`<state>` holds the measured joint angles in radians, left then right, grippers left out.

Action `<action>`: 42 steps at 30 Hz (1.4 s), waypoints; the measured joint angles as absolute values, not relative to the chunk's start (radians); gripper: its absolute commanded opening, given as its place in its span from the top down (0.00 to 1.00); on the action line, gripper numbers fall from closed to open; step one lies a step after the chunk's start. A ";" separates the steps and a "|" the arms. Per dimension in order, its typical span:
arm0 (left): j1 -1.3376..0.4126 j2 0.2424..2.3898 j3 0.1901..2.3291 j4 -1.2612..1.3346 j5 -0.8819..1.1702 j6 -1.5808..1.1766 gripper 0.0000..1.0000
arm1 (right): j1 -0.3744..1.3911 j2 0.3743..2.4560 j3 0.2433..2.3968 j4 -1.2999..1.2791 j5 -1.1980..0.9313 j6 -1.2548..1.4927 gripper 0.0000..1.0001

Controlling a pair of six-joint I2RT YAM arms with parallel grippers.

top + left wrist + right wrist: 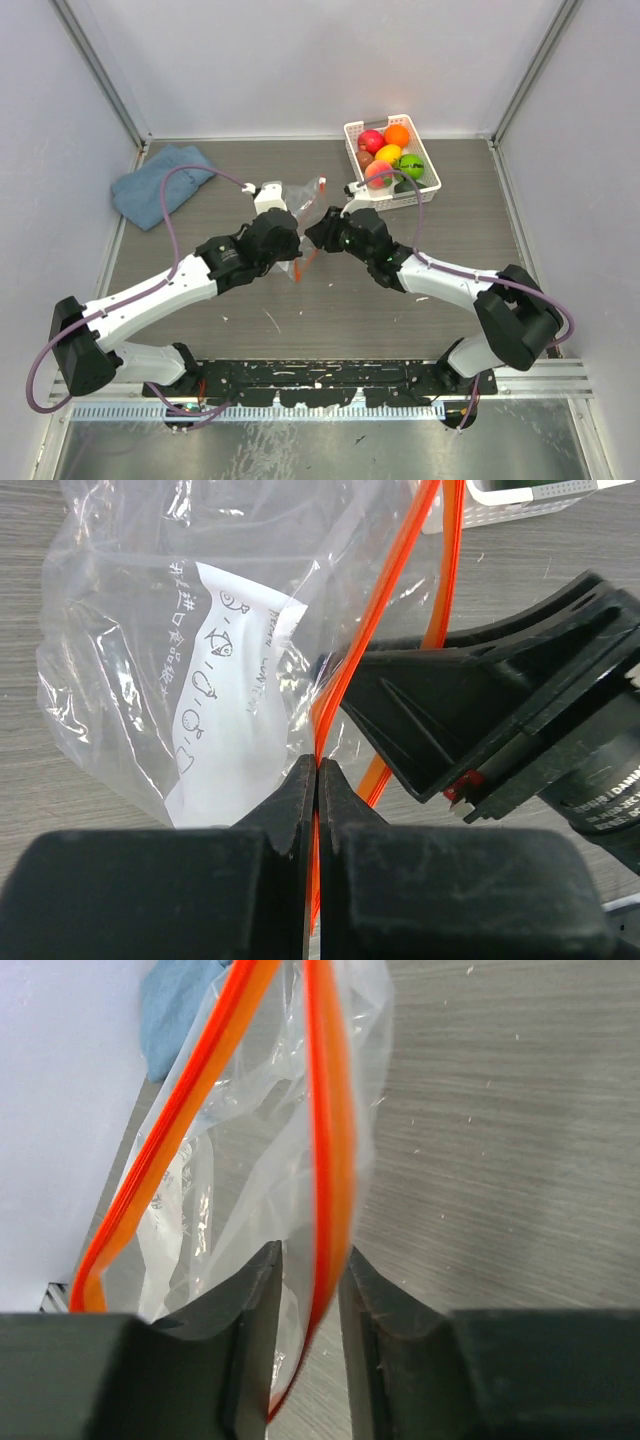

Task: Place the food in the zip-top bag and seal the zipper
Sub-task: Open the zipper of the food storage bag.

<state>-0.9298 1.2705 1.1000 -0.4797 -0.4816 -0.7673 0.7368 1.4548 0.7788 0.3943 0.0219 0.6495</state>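
1. Fingers [290,810] of our left gripper [317,765] are clamped on one lip of the zipper [345,670]. Our right gripper [310,1260] straddles the other lip with a gap showing.
2. We judge that lip could slip out if the right jaws close off-centre, collapsing the mouth.
3. Our zip-top bag [305,198] hangs mid-table, clear, crinkled and empty. The food [388,153] sits in the basket [430,165], far right.

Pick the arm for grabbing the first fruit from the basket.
Right. The white basket of fruit sits on the right, just beyond the right gripper, whose open jaws only straddle one zipper edge. The left gripper is clamped on the zipper, anchoring the bag.
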 measured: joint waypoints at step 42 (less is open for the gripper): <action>-0.937 1.392 1.289 -0.769 -0.736 -0.663 1.00 | 0.831 1.431 0.894 0.121 0.153 0.587 0.99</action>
<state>-0.9367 1.3918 1.2888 -0.7689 -0.7364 -0.6632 0.8310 1.4311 0.8944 0.1215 0.1532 0.5865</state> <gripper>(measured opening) 0.008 0.037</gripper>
